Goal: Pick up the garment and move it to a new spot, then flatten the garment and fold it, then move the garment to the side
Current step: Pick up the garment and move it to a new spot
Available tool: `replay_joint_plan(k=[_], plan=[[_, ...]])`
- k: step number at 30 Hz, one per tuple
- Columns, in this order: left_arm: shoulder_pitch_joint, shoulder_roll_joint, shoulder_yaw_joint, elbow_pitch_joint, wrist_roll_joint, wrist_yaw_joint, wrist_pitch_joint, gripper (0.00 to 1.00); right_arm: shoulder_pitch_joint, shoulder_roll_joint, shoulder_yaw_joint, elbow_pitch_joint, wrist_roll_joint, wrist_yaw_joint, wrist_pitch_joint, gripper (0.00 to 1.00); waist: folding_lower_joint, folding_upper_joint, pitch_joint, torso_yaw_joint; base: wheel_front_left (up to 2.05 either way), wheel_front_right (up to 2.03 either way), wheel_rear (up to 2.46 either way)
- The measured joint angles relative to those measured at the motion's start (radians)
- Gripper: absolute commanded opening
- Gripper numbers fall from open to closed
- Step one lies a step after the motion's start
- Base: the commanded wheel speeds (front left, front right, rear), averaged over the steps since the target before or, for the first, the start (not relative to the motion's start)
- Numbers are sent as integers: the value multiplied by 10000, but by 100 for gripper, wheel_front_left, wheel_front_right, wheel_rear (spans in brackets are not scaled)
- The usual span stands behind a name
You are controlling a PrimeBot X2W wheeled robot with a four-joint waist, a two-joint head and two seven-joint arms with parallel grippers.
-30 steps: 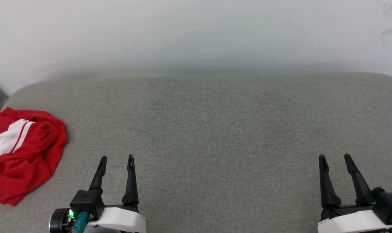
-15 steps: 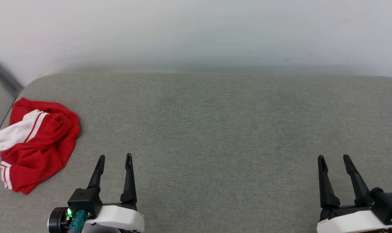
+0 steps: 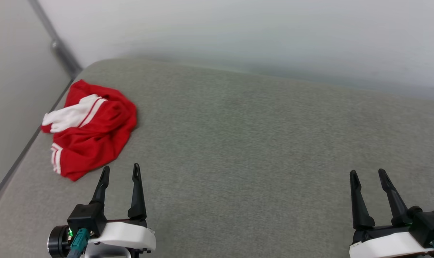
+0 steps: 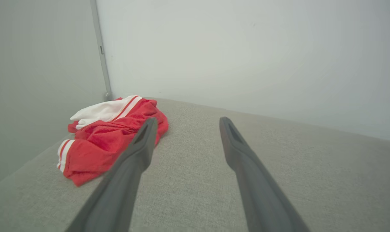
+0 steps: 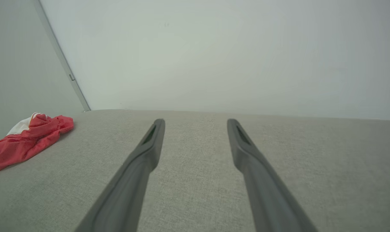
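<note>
Presently, in the head view, the garment [image 3: 91,132] was found crumpled in a heap at the far left corner of the grey padded surface [image 3: 238,143], close to the side wall [image 3: 9,89], with a white sleeve uppermost. The left gripper [image 3: 120,167] was noted just short of the heap, its fingers spread wide and nothing held. The right gripper [image 3: 367,172] was noted well apart at the lower right, likewise spread and empty.

In the left wrist view, the garment [image 4: 95,145] was seen ahead and left of the finger line, untouched.

In the right wrist view, the garment [image 5: 27,141] was observed far off to the left.

The pick-up was judged not yet begun. Two risks were identified. A pinch taken on a single loose layer could drag the bundle rather than lift it. A reach carried too far left could bring the fingers against the side wall.
</note>
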Motion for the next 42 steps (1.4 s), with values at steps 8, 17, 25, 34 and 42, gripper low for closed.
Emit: replay_joint_plan(k=[8, 17, 25, 34, 42], plan=[[-14, 0, 19, 6, -190, 69, 0, 100, -8, 2, 56, -13, -167, 0, 0, 100, 0, 0, 120, 1145, 0, 0, 0], [-12, 2, 142, 15, -366, 121, 0, 100, 0, 0, 100, -4, -324, 0, 0, 100, 0, 0, 178, 2250, 0, 0, 0], [2, 0, 232, 56, -456, 128, 0, 100, -1, 0, 125, -6, -343, 0, 0, 100, 0, 0, 199, 2739, 0, 0, 0], [-1284, -2, 1386, 282, -203, -556, 0, 100, -192, 0, 209, -176, -671, 0, 0, 100, 0, 0, 578, 2581, 0, 0, 0], [-4036, 587, 2826, 621, 4, -1461, -2, 100, -630, 2, -42, -594, -1503, 0, 0, 100, 0, 0, 1601, 2139, 0, 0, 0]])
